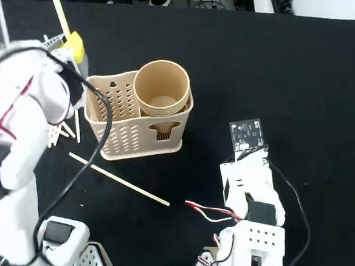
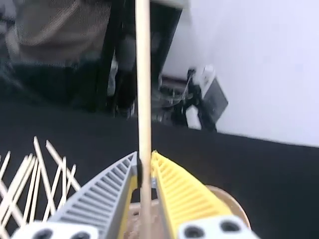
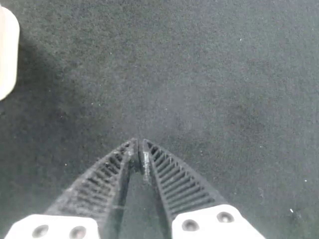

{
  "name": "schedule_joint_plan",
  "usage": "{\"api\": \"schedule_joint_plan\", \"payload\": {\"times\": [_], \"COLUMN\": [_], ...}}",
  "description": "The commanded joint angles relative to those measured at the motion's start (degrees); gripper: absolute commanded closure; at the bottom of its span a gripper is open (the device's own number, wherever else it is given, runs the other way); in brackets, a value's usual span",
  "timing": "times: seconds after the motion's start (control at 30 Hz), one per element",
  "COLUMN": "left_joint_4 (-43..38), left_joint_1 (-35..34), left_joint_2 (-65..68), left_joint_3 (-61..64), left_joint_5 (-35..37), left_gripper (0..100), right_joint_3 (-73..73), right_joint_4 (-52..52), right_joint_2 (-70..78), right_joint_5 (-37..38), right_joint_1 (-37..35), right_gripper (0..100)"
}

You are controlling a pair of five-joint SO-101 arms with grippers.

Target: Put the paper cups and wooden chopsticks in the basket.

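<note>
The high view looks steeply down on the black surface (image 1: 292, 68) from above the arms' bases. The raised left wrist view faces along its jaws toward the room, sharing the loose chopsticks (image 2: 30, 179) with it; the right wrist view looks down, close to the surface

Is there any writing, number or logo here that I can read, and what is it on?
No readable text.
The circuit board on the right arm has marks too small to read.
The basket shows only cut-out holes, and the paper cups and the chopstick in the left gripper look plain.
</note>
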Motion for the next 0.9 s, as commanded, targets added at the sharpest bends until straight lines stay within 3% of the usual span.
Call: {"api": "schedule_joint_plan", "payload": {"times": [0.0, 0.2, 0.33, 0.5, 0.7, 0.87], "left_joint_4": [-18.64, -38.42, -45.1, -45.36, -40.44, -37.63], "left_joint_1": [0.48, 0.48, 0.48, 0.48, 0.48, -0.22], "left_joint_2": [-8.35, -13.8, -15.82, -20.75, -26.37, -26.99], "left_joint_3": [19.38, 38.29, 47.08, 53.23, 56.66, 54.99], "left_joint_5": [-1.76, -1.76, -1.76, -1.76, -1.49, -1.67], "left_gripper": [97, 97, 97, 97, 81, 80], "right_joint_3": [0.04, 0.04, 0.04, 0.04, 0.04, 0.13], "right_joint_4": [-0.7, -0.7, -0.79, -0.97, -1.05, -1.05], "right_joint_2": [-0.66, -0.66, -0.66, -0.66, -0.66, -0.66], "right_joint_5": [0.44, 0.44, 0.44, 0.44, 0.44, 0.44], "right_joint_1": [0.53, 0.53, 0.53, 0.53, 0.53, 0.44], "right_gripper": [98.0, 98.0, 98.0, 98.0, 98.0, 98.0]}}
